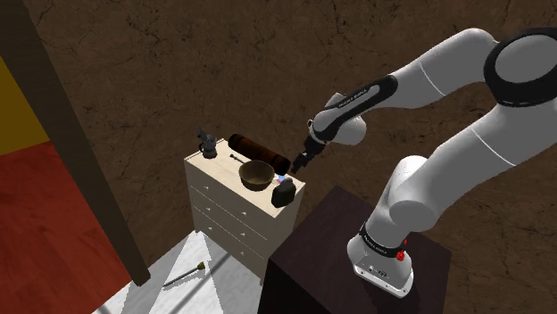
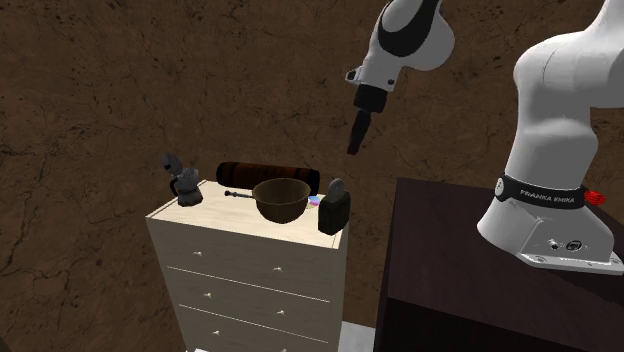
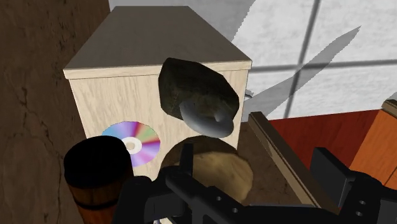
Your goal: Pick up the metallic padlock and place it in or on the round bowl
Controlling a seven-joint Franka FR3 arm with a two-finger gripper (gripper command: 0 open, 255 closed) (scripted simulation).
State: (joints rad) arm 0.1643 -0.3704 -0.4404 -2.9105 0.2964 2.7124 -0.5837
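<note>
- At the left of the second exterior view you have a small dark grey object (image 2: pixel 181 186) on the far left corner of the pale wooden dresser (image 2: pixel 240 255). What it is cannot be made out.
- Moving right, a dark barrel (image 2: pixel 270 172) lies on its side along the back of the dresser top. The round brown bowl (image 2: pixel 281 199) sits just in front of it.
- A shiny rainbow disc (image 2: pixel 315 200) lies flat between the bowl and the lock.
- The padlock (image 2: pixel 333 208) stands upright at the right front corner of the dresser top. It has a dark body and a grey shackle, and it is just beside the bowl, not in it.
- Your gripper (image 2: pixel 356 136) hangs in the air above and slightly right of the padlock, pointing down and touching nothing.
- In the wrist view the gripper (image 3: pixel 257 167) has its two black fingers well apart with nothing between them. It is released and empty, and the padlock (image 3: pixel 197 95) lies ahead of it.
- At the right of the second exterior view is the dark stand (image 2: pixel 440 260).
- The black band (image 2: pixel 545 197) around the arm's base reads "FRANKA EMIKA". The writing on the arm's upper link in the shoulder view is too small to read.
</note>
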